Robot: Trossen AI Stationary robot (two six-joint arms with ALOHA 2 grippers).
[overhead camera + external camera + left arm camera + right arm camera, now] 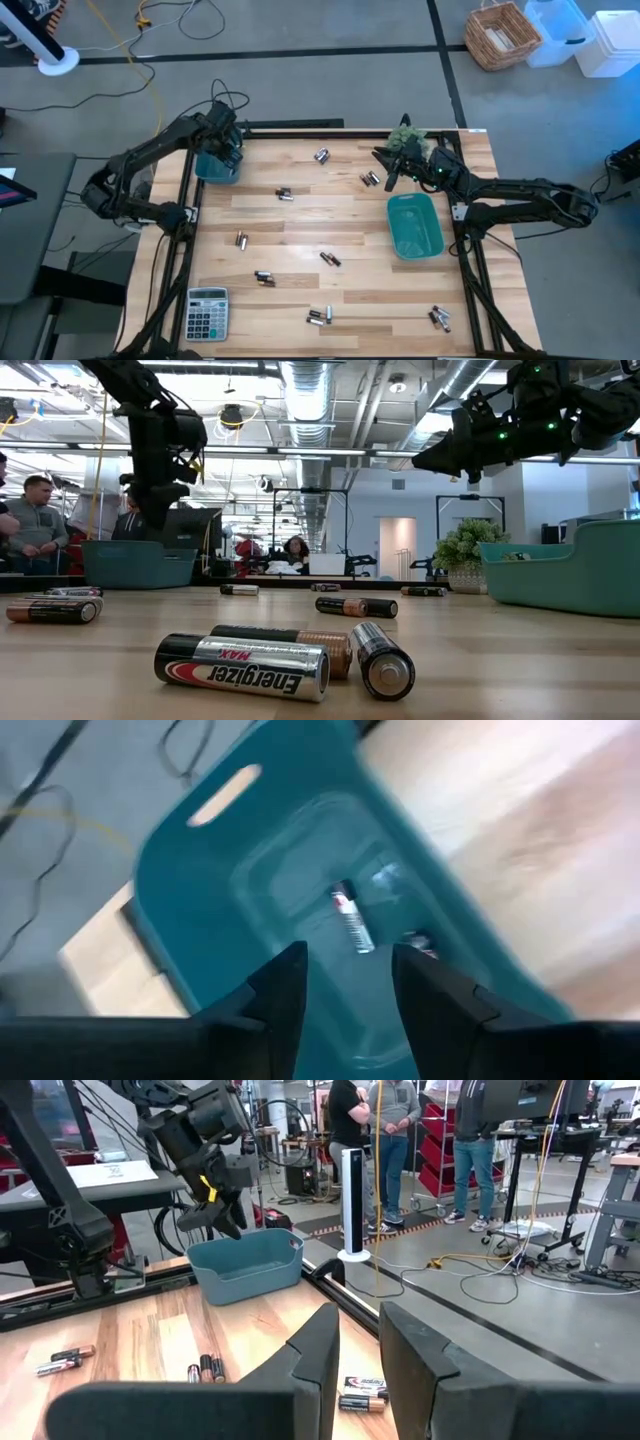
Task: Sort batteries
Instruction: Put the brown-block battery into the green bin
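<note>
Silver and dark batteries lie scattered on the wooden table, among them a pair [370, 178] near my right gripper, one [329, 259] mid-table and a cluster [319, 317] at the near edge. A teal bin [215, 168] sits at the far left corner. My left gripper [348, 988] hangs open above it, pointing steeply down. Two batteries show inside this bin, beyond the fingertips and apart from them. My right gripper [358, 1350] hovers level over the far right of the table, open by a narrow gap with nothing between its fingers.
A second teal bin [415, 225] stands at the right, below my right arm. A grey calculator [207, 312] lies at the near left corner. A small green plant [405, 135] stands at the far edge. People stand in the room beyond the table.
</note>
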